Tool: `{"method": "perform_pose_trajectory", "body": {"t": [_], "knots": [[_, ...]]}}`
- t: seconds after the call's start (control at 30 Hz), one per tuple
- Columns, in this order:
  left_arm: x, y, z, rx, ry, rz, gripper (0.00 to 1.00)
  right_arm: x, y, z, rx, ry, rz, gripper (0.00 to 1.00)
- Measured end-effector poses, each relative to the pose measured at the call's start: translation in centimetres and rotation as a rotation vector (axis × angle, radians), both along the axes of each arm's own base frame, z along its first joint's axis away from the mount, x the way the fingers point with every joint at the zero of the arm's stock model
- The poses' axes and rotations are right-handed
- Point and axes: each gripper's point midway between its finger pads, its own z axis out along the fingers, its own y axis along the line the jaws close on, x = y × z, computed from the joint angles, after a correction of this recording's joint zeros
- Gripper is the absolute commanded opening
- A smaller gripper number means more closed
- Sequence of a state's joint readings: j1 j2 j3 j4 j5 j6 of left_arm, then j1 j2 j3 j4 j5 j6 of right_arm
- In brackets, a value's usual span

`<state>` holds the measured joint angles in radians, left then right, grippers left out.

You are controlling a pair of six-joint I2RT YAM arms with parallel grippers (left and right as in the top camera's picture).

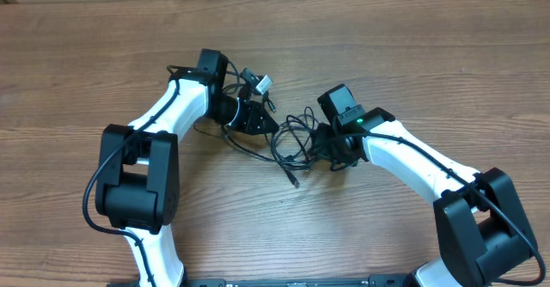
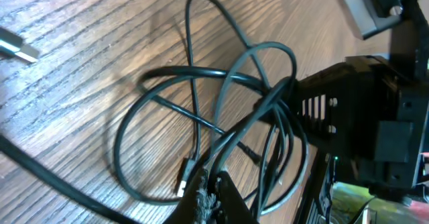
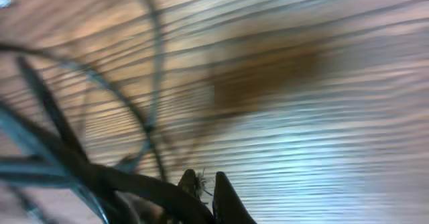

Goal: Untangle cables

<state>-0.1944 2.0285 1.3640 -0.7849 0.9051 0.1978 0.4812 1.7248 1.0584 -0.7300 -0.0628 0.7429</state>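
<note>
At table centre: black cables lie in a loose knot of overlapping loops on the wooden table, between the two arms.
Left gripper: jaws closed at the knot's left edge. Its wrist view shows strands running in under the fingertips, seemingly pinched.
Right gripper: jaws closed at the knot's right side. Several strands bunch at its nose in the left wrist view, so it appears to grip them; its own view is too blurred to confirm.
Loose ends: one plug end trails toward the front of the table. A silver connector rests apart, near the left arm.
Step in hand: judged to be moving the left gripper in to the knot to open and take a new grip.
Doing it well: once regripped, pull slowly outward, low over the wood, checking that the loops widen and do not cinch. If the crossing tightens, ease off, let go on one side, regrip a single strand near a free plug and feed that end back through its loop.
Risk: either grip may hold more than one cord and drag the whole bundle.
</note>
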Motion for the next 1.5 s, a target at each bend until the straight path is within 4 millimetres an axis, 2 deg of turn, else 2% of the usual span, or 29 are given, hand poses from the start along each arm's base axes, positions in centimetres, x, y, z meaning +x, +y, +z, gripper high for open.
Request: {"method": "perform_pose_trajectory", "body": {"t": [0.03, 0.07, 0.2, 0.33, 0.43, 0.57, 0.67, 0.77, 1.0, 1.27, 1.33, 1.37, 1.4, 1.47, 1.5], "knots": [[0.0, 0.1, -0.2, 0.016, 0.004, 0.006, 0.04, -0.1, -0.8, -0.1, -0.044, -0.002, -0.009, 0.04], [0.3, 0.6, -0.7, 0.057, 0.006, 0.026, 0.04, -0.4, -2.5, -0.3, -0.123, 0.006, -0.027, 0.04], [1.8, 4.3, -2.9, 0.241, 0.041, 0.162, 0.04, -0.5, -7.1, -0.5, -0.331, -0.009, -0.078, 0.04], [2.4, 6.6, -4.2, 0.376, 0.074, 0.262, 0.06, 0.0, -8.5, -0.1, -0.415, -0.046, -0.090, 0.04], [2.5, 6.9, -4.4, 0.397, 0.080, 0.278, 0.15, 0.4, -8.4, 0.0, -0.410, -0.062, -0.094, 0.04], [2.0, 5.3, -3.4, 0.291, 0.065, 0.207, 0.36, 1.3, -6.0, -0.2, -0.283, -0.080, -0.063, 0.04], [1.0, 3.3, -1.9, 0.151, 0.043, 0.105, 0.40, 1.8, -3.1, -0.2, -0.136, -0.085, -0.002, 0.04], [0.5, 2.0, -1.2, 0.090, 0.013, 0.047, 0.47, 1.8, -0.9, 0.0, -0.004, -0.069, 0.047, 0.04], [-0.1, 0.0, -0.8, 0.055, -0.032, -0.023, 0.50, 2.2, 2.5, 1.7, 0.276, -0.061, 0.149, 0.04], [0.2, -1.8, -2.1, 0.163, -0.089, -0.042, 0.51, 1.2, 4.6, 2.9, 0.415, -0.036, 0.225, 0.04], [0.0, -2.2, -2.4, 0.192, -0.100, -0.051, 0.45, 0.9, 5.0, 3.1, 0.437, -0.031, 0.238, 0.04], [0.0, -2.4, -2.6, 0.209, -0.106, -0.049, 0.38, 0.9, 5.1, 3.2, 0.446, -0.030, 0.244, 0.04], [0.2, -2.5, -2.8, 0.228, -0.115, -0.046, 0.22, 0.8, 5.1, 3.2, 0.449, -0.029, 0.247, 0.04], [0.3, -2.5, -3.2, 0.263, -0.116, -0.032, 0.05, 0.7, 5.3, 3.3, 0.458, -0.026, 0.252, 0.04], [0.4, -2.4, -3.3, 0.280, -0.120, -0.025, 0.04, 0.7, 5.3, 3.3, 0.461, -0.025, 0.254, 0.04]]}}
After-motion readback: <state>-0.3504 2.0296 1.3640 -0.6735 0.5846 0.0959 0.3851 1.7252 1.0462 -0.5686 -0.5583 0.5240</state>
